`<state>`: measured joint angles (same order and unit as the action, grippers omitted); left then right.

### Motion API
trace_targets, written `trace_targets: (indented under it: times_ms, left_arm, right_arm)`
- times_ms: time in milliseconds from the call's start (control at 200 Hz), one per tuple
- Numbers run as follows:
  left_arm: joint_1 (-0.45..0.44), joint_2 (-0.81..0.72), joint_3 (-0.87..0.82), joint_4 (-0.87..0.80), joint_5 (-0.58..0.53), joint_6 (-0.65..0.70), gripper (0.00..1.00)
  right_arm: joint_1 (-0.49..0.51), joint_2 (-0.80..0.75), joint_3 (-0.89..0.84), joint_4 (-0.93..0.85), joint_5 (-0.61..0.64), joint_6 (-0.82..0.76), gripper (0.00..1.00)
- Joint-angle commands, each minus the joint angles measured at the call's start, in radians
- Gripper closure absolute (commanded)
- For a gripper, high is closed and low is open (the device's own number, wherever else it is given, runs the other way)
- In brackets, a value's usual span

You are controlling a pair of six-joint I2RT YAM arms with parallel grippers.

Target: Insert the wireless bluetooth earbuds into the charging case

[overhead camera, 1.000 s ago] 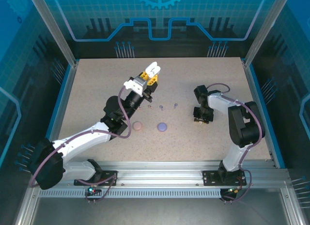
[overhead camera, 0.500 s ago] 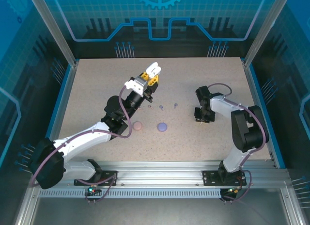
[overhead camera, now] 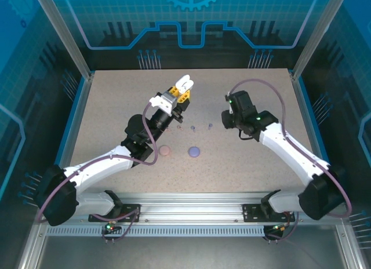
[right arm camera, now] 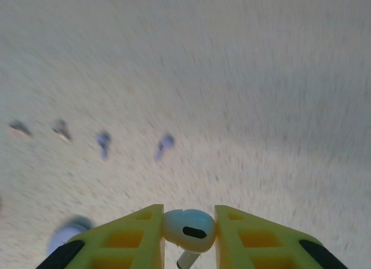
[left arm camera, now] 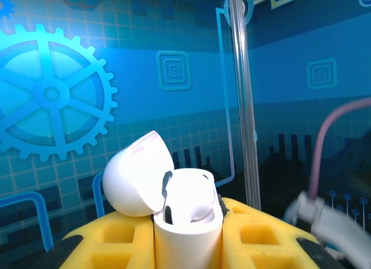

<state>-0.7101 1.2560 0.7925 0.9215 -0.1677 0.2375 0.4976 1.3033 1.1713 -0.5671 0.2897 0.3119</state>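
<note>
My left gripper [overhead camera: 180, 95] is raised over the table's middle back, shut on a white charging case [overhead camera: 183, 83]. In the left wrist view the case [left arm camera: 185, 228] stands upright between the yellow fingers [left arm camera: 116, 243], lid [left arm camera: 138, 173] swung open to the left. A white bud [left arm camera: 194, 200] seems to sit in it. My right gripper [right arm camera: 189, 231] is shut on a white earbud [right arm camera: 189, 227], stem pointing down, above the table. From above, that gripper [overhead camera: 227, 119] hovers right of two purple earbuds [overhead camera: 193, 128] [overhead camera: 208, 126].
A pink case [overhead camera: 165, 150] and a purple case [overhead camera: 194, 151] lie shut on the speckled table [overhead camera: 116, 106], in front of the loose buds. The right wrist view is motion-blurred; it shows two pinkish buds [right arm camera: 61, 128] left of the purple ones [right arm camera: 164, 145].
My right arm has lifted off the table at the right and swung up and left toward the middle, carrying the white earbud. The left arm and case have stayed put.
</note>
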Motion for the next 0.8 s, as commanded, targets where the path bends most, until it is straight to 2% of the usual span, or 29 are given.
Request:
trace_targets:
  times_ms: [0, 360, 795]
  left_arm:
    - [-0.005, -0.036, 0.005, 0.022, 0.019, -0.006, 1.00]
    - [-0.005, -0.021, 0.006, 0.013, 0.025, -0.024, 1.00]
    - [-0.006, -0.006, 0.028, -0.013, 0.064, -0.047, 1.00]
  right_arm:
    - [0.034, -0.073, 0.109, 0.043, 0.025, -0.113, 0.74]
    - [0.141, -0.132, 0.354, 0.165, -0.054, -0.289, 0.73]
    - [0.170, -0.070, 0.421, 0.281, -0.242, -0.261, 0.73]
